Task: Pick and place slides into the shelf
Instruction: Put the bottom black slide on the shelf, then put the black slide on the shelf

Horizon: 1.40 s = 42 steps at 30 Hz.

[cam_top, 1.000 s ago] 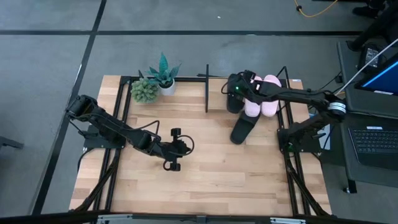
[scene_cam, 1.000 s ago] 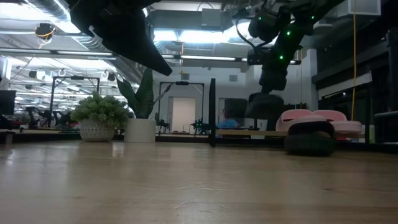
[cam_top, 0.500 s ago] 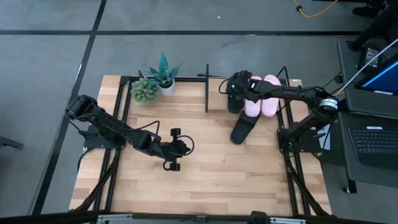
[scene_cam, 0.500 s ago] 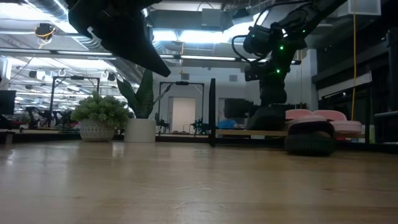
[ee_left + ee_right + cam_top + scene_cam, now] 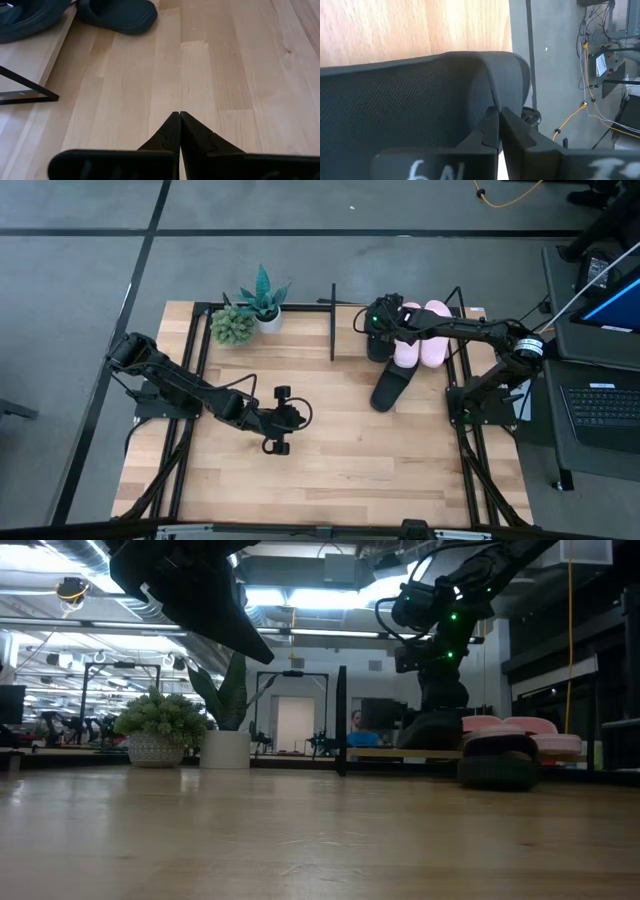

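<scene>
R claw [image 5: 374,321] is up at about 1 o'clock on the table [image 5: 330,470], over the shelf [image 5: 350,340]. It is clenched on the strap of a black slide [image 5: 395,105]; wrist view shows the two fingers pinched on the strap edge. That slide [image 5: 377,340] sits at the L end of the row on the shelf. Can't tell if it rests flat on the board yet.

2 pink slides [image 5: 420,335] lie on the shelf just beside it, at its 3 o'clock, side by side & touching. In the low view they show as pink humps [image 5: 505,725] behind a dark shoe.

2nd black slide [image 5: 391,388] is on the table, not on the shelf, at abt 5 o'clock from the R claw, near the shelf's front edge, lying at a slant. Low view shows it [image 5: 498,768] in front of the pink pair.

L claw [image 5: 283,420] waits near the middle of the table, at abt 8 o'clock from the shelf. Clenched on nothing; its fingers [image 5: 170,135] touch tip to tip over bare wood.

2 potted plants [image 5: 250,315] stand at 11 o'clock on the table, well apart from the slides.
</scene>
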Each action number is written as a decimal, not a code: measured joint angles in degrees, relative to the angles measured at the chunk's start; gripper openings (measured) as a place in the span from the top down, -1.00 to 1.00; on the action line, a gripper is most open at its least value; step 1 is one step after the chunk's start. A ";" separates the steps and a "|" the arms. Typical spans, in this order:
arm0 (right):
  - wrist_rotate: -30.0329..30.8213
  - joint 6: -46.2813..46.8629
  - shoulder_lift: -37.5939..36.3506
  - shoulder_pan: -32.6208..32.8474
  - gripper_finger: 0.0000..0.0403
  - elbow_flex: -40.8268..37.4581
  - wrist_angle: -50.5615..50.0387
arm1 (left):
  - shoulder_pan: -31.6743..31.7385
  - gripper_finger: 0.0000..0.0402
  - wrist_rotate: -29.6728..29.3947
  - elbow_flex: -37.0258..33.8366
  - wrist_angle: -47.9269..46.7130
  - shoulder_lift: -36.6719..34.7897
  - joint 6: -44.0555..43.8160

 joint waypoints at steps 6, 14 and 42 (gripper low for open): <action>0.00 -0.33 -0.01 0.00 0.95 0.00 -0.39 | 0.00 1.00 0.02 0.00 0.00 -0.02 0.00; -0.02 -1.49 -0.03 0.02 0.95 0.04 -1.43 | 0.00 1.00 0.02 0.00 0.02 0.00 0.00; 0.20 1.83 -0.05 2.42 0.26 2.67 -2.91 | 0.00 1.00 0.02 0.00 0.00 0.01 0.00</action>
